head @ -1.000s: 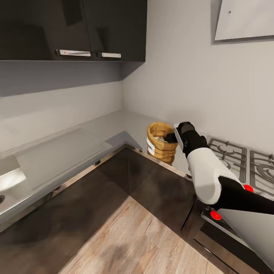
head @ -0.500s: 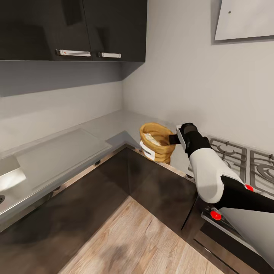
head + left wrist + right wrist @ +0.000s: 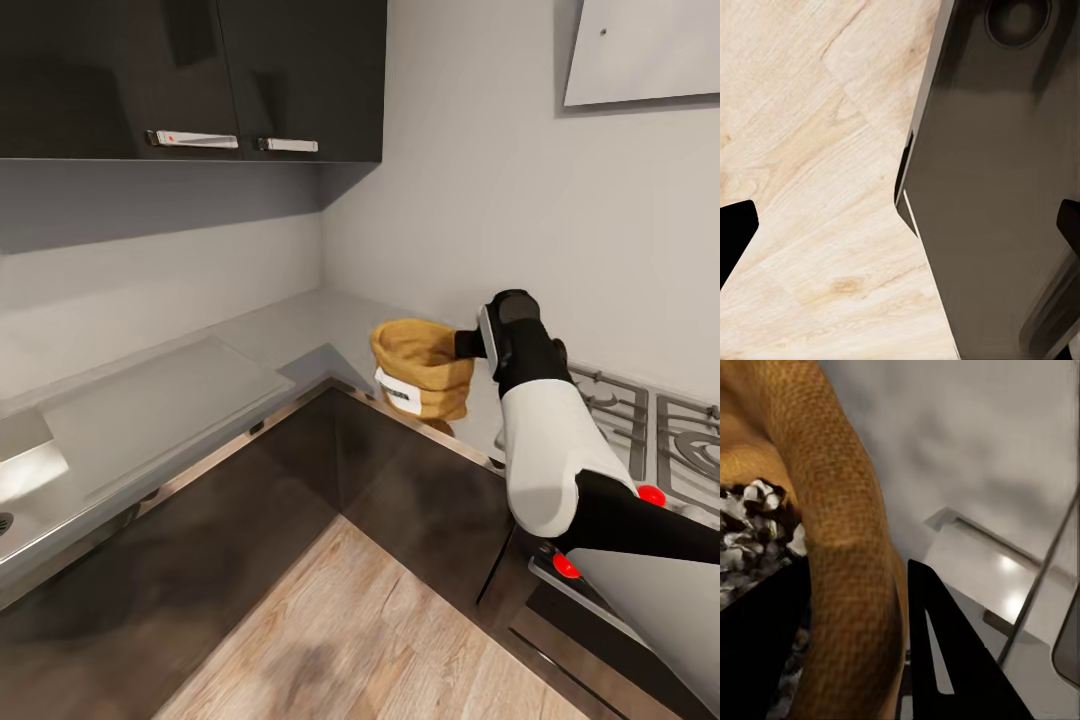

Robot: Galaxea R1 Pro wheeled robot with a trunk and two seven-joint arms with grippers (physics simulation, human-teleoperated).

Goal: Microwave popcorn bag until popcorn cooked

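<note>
- Bag (image 3: 422, 372): tan sack, rolled rim, white label facing the cabinet side. It sits at the right gripper (image 3: 468, 344), tilted, its base just above the countertop (image 3: 300, 335) near the front edge. Whether the base touches the top, cannot tell.
- Right gripper: clamped on the bag's rolled rim. The right wrist view shows it plainly, with one dark finger (image 3: 757, 660) inside the bag and the other (image 3: 952, 660) outside, the rim wall (image 3: 844, 585) between them. In the head view the gripper is a dark stub meeting the rim on the side toward the arm; the fingers themselves are not resolved there.
- Popcorn (image 3: 754, 529): whitish bits with dark specks, seen in the right wrist view inside the bag, beside the inner finger. The head view shows the bag's mouth as tan interior, contents not distinguishable.
- Stove (image 3: 640, 415): grey grates behind and beyond the right arm, on the far side of the gripper from the bag.
- Left gripper (image 3: 900, 225): two dark fingertips at opposite edges of the left wrist view, set wide apart, nothing between them. Beyond them are wood floor (image 3: 810, 150) and a dark cabinet front (image 3: 997, 187).
- Upper cabinets (image 3: 200, 70): dark, with silver handles, well above the gripper.
</note>
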